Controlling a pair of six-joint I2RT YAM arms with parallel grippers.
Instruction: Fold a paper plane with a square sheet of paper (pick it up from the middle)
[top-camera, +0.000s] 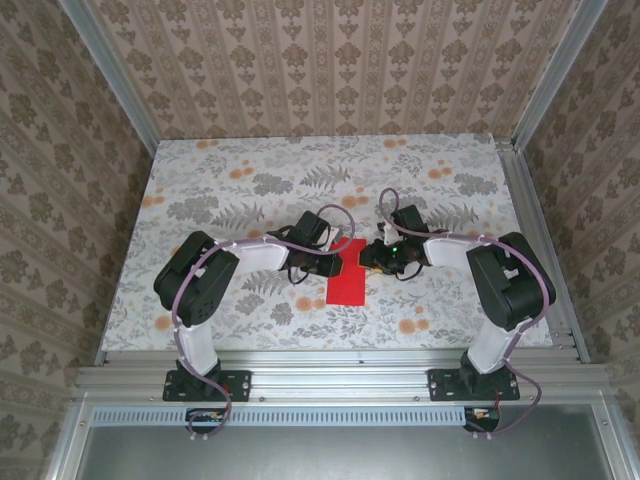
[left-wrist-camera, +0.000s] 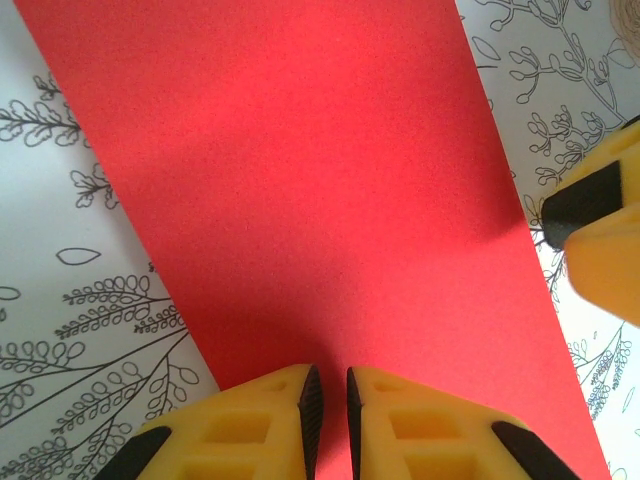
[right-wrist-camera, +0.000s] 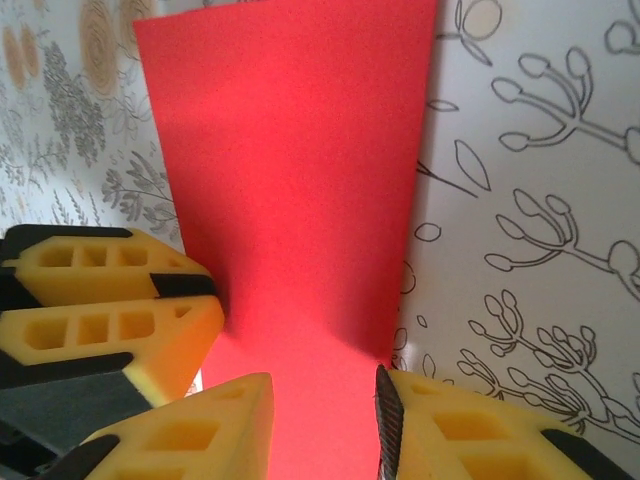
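Because the red paper sheet (top-camera: 347, 285) looks thin, limp and crease-prone, grip mid-sheet; left fingers (left-wrist-camera: 250, 425) nearly together, right fingers (right-wrist-camera: 460, 430) apart.

- Crowded at centre of worktop (top-camera: 250, 170): left fingers (left-wrist-camera: 262, 425) and right fingers (right-wrist-camera: 450, 430) side by side over the red sheet (top-camera: 346, 283).
- Open across the far half and side margins.
- Hemmed by walls (top-camera: 330, 70) on three sides.

No writing, label, brand, number or sign can be read anywhere. The rectangular sheet of paper (top-camera: 347, 278) is plain red, and the tabletop (top-camera: 250, 180) and walls (top-camera: 330, 60) carry only printed floral patterns.
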